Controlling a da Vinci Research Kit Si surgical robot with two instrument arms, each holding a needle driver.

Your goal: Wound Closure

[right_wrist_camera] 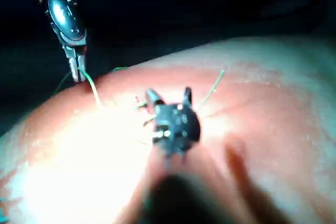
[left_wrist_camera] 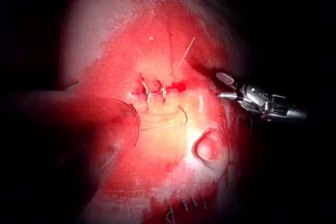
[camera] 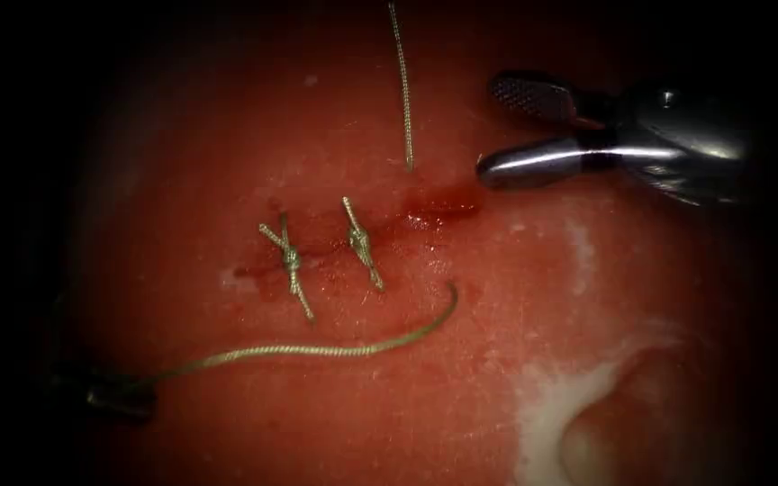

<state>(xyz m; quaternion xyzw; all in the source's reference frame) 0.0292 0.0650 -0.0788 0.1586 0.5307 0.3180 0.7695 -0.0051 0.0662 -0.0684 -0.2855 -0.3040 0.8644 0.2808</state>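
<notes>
The tissue (camera: 515, 297) has a level cut with two knotted stitches (camera: 291, 261) (camera: 359, 241). Right of them the cut's open end (camera: 438, 202) holds red fluid. The thread (camera: 317, 349) enters the tissue above the cut, comes out below it and runs left to the left tool (camera: 119, 396), which sits in the dark at the lower left. The right wrist view shows that left tool (right_wrist_camera: 79, 73) shut on the thread (right_wrist_camera: 93, 90). The right tool (camera: 490, 130) hovers just right of the open end, jaws apart and holding nothing. It is seen also as the right tool (left_wrist_camera: 223, 86) and from behind (right_wrist_camera: 168, 97).
A pale fatty patch (camera: 551, 396) and a rounded bump (camera: 628, 432) lie at the tissue's lower right. The thread's far strand (camera: 401, 81) rises toward the top edge. Several older stitches (left_wrist_camera: 191, 203) sit near the tissue's near border.
</notes>
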